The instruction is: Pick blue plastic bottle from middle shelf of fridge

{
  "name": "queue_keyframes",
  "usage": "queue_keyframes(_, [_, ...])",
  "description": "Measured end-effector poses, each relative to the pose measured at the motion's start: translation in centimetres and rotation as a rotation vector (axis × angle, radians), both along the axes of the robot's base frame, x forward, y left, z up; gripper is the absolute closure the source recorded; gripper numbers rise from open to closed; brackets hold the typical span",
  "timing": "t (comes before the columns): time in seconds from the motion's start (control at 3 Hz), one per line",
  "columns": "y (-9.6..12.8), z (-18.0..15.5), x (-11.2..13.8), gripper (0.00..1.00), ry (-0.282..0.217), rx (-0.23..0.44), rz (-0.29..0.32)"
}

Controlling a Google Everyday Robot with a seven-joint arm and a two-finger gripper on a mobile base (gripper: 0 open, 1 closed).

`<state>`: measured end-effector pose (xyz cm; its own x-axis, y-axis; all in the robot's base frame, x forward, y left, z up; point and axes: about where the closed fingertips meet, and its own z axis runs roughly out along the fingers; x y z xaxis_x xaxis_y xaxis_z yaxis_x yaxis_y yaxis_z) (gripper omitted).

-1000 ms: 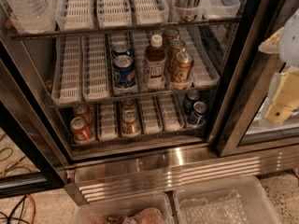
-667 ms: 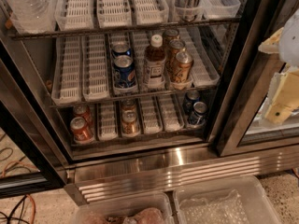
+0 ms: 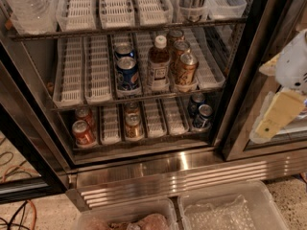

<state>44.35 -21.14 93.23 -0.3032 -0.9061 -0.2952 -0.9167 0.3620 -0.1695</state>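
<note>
Now, bottle: the blue plastic bottle (image 3: pixel 158 63) stands upright, white cap up, near the front of the middle shelf (image 3: pixel 72 87) of the fridge (image 3: pixel 240 104).
Neighbours: a blue can (image 3: pixel 127 73) stands just beside it on one side, with gold-brown cans (image 3: pixel 185 70) close on the other.
Gripper: the gripper (image 3: pixel 280 111) hangs outside the fridge at the right edge, well apart from the bottle; it is open.
Your approach: come in straight and level, take the bottle above the can tops, and draw it forward without nudging either neighbour.
Containers: the lower shelf holds red-orange cans (image 3: pixel 83 132); of two clear floor bins (image 3: pixel 230 210), one holds something pinkish.
</note>
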Motion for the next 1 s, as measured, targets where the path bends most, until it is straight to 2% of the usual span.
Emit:
queue_keyframes(0.33, [1.8,-4.8,0.2,0.0,0.008,0.13,-0.081])
queue_keyframes(0.67, [2.0,-4.8,1.6,0.0,-0.053,0.148,-0.1])
queue_keyframes(1.0, [2.0,-4.8,1.6,0.0,-0.054,0.148,-0.1])
